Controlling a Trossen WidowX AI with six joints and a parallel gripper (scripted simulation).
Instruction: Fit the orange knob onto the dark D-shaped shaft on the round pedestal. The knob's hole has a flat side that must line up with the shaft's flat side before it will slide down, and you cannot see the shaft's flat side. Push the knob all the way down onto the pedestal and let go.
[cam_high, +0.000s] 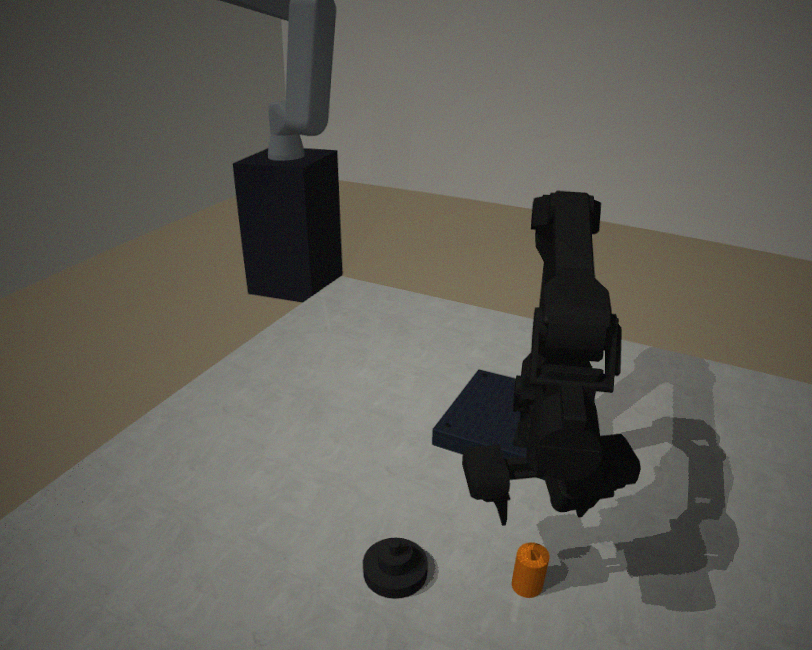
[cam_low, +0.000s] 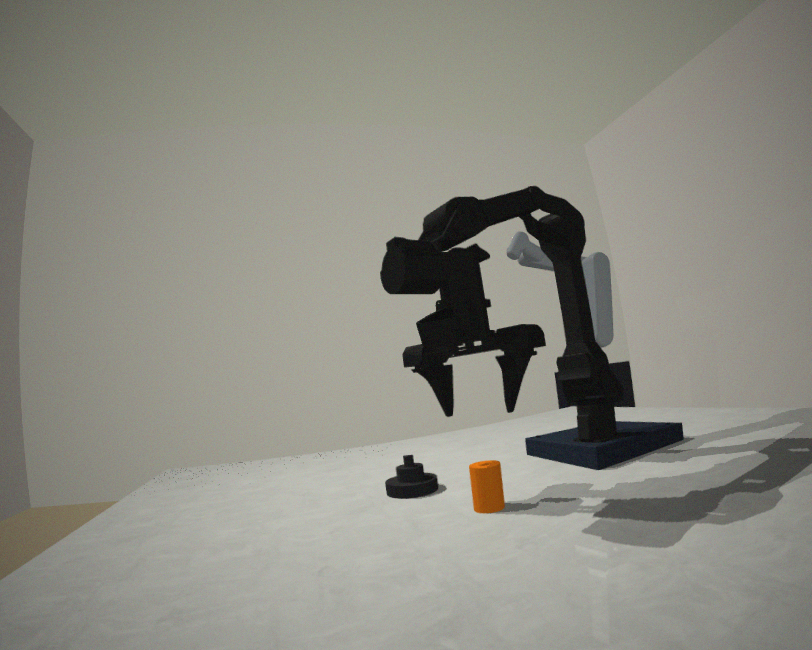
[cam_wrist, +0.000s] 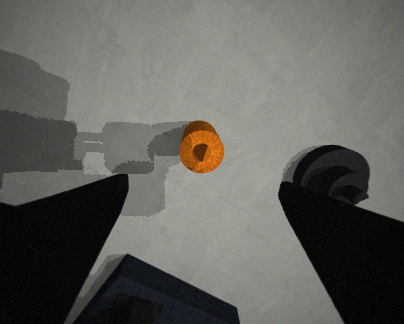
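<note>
Shaft's flat side (too small).

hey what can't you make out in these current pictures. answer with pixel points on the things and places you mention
- Shaft's (cam_high: 398, 544) (cam_low: 408, 459) flat side: top and exterior views; too small and dark.
- Inside of the orange knob's (cam_high: 529, 572) (cam_low: 487, 488) (cam_wrist: 201, 165) hole: wrist view; shadow.
- Pedestal's (cam_high: 395, 581) (cam_low: 411, 486) (cam_wrist: 361, 170) near side: wrist view; a gripper finger covers it.
- Grey arm's upper end: top view; picture edge.

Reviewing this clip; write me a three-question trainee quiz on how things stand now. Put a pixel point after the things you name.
1. True or false: the orange knob (cam_high: 529, 576) (cam_low: 486, 488) (cam_wrist: 202, 166) is seated on the round pedestal (cam_high: 395, 582) (cam_low: 411, 486) (cam_wrist: 357, 167).
2. Is the gripper (cam_high: 541, 518) (cam_low: 479, 413) (cam_wrist: 205, 185): (a) open, (b) shut on the knob, (c) shut on nothing?
3. Fill in: the knob stands ____, its hole facing up.

Key: 1 false; 2 a; 3 upright.
</note>
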